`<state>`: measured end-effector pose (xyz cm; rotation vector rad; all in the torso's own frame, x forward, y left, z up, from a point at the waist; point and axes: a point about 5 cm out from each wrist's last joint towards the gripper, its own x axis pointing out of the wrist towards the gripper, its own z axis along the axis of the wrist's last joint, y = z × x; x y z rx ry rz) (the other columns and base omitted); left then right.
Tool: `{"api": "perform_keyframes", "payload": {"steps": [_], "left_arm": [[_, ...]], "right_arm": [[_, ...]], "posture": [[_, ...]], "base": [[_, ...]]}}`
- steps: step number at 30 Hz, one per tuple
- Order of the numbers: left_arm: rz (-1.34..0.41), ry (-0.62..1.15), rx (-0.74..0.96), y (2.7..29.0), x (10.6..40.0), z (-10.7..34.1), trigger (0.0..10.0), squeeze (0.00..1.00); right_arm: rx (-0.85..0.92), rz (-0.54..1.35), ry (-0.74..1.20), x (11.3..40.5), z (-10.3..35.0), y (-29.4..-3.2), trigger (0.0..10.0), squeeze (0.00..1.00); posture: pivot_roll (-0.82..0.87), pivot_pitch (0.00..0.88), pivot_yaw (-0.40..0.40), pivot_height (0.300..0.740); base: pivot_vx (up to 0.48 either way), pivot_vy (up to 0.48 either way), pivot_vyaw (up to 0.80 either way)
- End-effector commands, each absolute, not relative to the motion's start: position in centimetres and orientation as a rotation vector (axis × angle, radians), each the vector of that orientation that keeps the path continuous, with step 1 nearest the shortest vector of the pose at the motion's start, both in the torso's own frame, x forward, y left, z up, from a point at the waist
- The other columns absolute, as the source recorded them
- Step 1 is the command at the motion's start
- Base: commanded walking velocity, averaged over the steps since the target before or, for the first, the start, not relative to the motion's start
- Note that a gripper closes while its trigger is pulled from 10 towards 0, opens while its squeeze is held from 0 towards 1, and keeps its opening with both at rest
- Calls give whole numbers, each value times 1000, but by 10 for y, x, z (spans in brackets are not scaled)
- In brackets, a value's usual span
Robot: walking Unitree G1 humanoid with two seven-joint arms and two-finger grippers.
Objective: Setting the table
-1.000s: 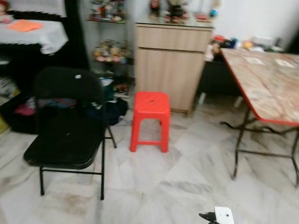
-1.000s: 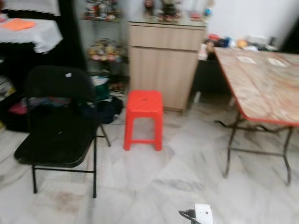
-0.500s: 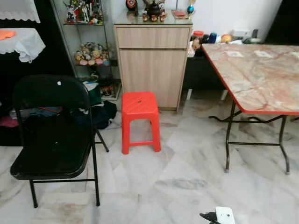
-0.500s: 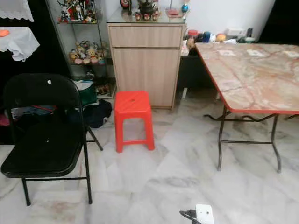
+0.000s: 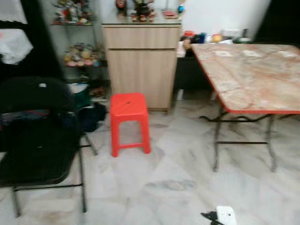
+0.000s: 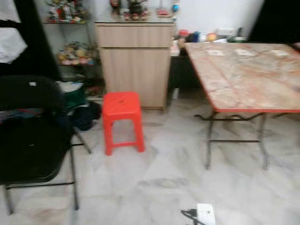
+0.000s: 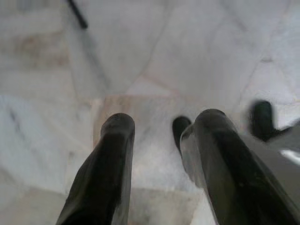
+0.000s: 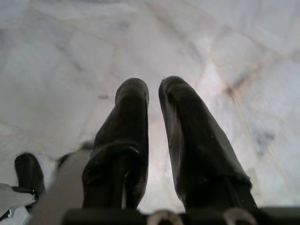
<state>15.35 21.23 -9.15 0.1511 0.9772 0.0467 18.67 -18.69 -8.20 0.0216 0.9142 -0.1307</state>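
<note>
A folding table (image 5: 253,75) with a marble-pattern top and a red edge stands at the right on thin black legs. Three pale flat pieces (image 5: 222,53) lie near its far end, too blurred to name. My left gripper (image 7: 164,122) hangs over the marble floor, open, with nothing between its fingers. My right gripper (image 8: 152,86) also hangs over the floor, its two black fingers close together and holding nothing.
A black folding chair (image 5: 37,136) stands at the left, with a red plastic stool (image 5: 127,119) beside it. Behind are a wooden cabinet (image 5: 140,61) and shelves of figurines (image 5: 77,51). A small white part of me shows low in the view.
The whole picture has slid left and blurred, so the camera has turned right. The table now takes more of the view. The things themselves have not moved.
</note>
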Motion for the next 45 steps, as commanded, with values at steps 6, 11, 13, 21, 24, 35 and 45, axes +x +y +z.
{"api": "perform_keyframes", "payload": {"steps": [6, 11, 13, 21, 24, 35, 45], "left_arm": [[37, 884, -25, 212, 190, -75, 10000, 0], [28, 885, -27, 209, 190, -76, 10000, 0], [25, 886, -27, 209, 189, -76, 10000, 0], [19, 888, -27, 208, 189, -76, 10000, 0], [19, 888, -26, 208, 189, -76, 10000, 0], [15, 890, -30, 207, 188, -77, 10000, 0], [9, 891, -29, 206, 187, -77, 10000, 0]], "right_arm": [[114, -108, 945, 201, -76, -185, 10000, 0], [116, -108, 941, 202, -76, -185, 10000, 0], [118, -108, 941, 202, -76, -184, 10000, 0], [88, -97, 937, 202, -76, -185, 10000, 0], [72, -94, 931, 203, -75, -185, 10000, 0], [107, -112, 938, 201, -76, -185, 10000, 0], [116, -116, 935, 200, -77, -186, 10000, 0]], "posture": [[20, 59, -10, 740], [19, 56, -7, 740], [19, 56, -7, 740], [23, 59, -6, 740], [23, 59, -6, 740], [21, 65, -10, 740], [22, 63, -13, 740]], "base": [[0, -364, -131], [0, -362, 0], [0, -360, 0], [0, -360, 0], [0, -364, 800], [0, -361, 203], [0, -361, 0]]}}
